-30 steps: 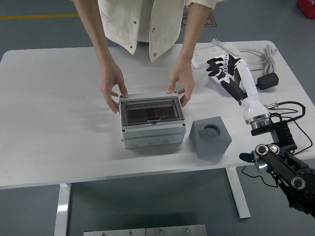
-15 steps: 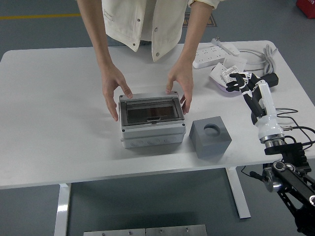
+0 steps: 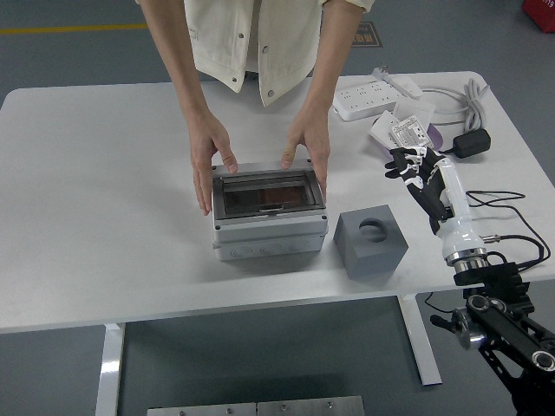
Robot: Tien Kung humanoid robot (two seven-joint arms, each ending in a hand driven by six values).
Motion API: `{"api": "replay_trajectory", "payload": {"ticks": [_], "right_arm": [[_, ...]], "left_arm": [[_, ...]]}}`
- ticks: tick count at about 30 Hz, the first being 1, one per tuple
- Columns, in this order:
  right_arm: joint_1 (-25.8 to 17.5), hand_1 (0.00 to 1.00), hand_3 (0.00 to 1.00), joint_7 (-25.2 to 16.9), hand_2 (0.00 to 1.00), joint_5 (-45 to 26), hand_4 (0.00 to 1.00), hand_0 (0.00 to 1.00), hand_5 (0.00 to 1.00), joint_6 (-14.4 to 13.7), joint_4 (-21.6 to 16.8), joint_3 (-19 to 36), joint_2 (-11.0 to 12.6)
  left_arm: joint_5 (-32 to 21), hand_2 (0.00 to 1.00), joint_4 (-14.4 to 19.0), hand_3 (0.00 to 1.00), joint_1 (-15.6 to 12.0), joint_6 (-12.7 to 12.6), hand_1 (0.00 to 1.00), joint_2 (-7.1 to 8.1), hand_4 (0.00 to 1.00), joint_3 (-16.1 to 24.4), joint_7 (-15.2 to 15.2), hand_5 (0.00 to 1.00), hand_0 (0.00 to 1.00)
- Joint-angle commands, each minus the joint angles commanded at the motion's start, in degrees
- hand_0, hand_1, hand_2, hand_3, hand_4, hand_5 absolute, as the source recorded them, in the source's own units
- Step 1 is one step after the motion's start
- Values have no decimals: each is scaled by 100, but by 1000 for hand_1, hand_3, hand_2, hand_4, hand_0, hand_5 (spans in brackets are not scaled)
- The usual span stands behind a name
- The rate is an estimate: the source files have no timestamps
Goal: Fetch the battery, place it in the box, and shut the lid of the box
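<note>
From the head view, the right robot hand (image 3: 414, 166) hangs over the right part of the white worktop (image 3: 104, 225), its black-and-white fingers (image 3: 401, 157) partly curled and holding nothing. Its white forearm runs back toward the near right corner, where the black arm joints sit below the worktop edge. The left arm does not show.

Well to the left of the robot hand stands the grey box (image 3: 269, 212), with its clear lid (image 3: 265, 192) lying down flat over the top; something dark and reddish shows through the lid, but whether that is the battery cannot be told. A person at the far side leans over the box: one hand (image 3: 211, 160) rests along the box's left edge, the other hand (image 3: 308, 154) along its right edge, fingertips touching the lid frame.

Between the box and the robot hand, somewhat nearer the robot, sits a grey block (image 3: 371, 240) with a round hole in its top face, apart from both.

Just beyond the robot hand lies a pale purple pouch (image 3: 434, 136) with a small white labelled packet (image 3: 404, 132) on it. Farther still is a white power strip (image 3: 375, 95), and to the right of the robot hand a black adapter (image 3: 471, 143) with a coiled grey cable (image 3: 474, 97).
</note>
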State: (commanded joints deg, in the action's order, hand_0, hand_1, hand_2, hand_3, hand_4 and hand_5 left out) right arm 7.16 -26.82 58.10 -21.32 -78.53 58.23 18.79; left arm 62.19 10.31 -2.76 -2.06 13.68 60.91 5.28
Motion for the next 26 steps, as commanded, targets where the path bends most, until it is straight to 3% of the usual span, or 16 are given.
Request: {"api": "replay_trajectory", "payload": {"ticks": [14,26], "right_arm": [[-9,443,542,6,485,35,810,508,604,0,22,-92,-72],[-71,442,543,20,484,85,798,511,596,7,28,102,-88]], "left_arm": [[72,589,0,525,9,1,754,62,117,32,3,2,574],[108,587,0,522,-13,-14,754,9,114,102,9,2,573]]}}
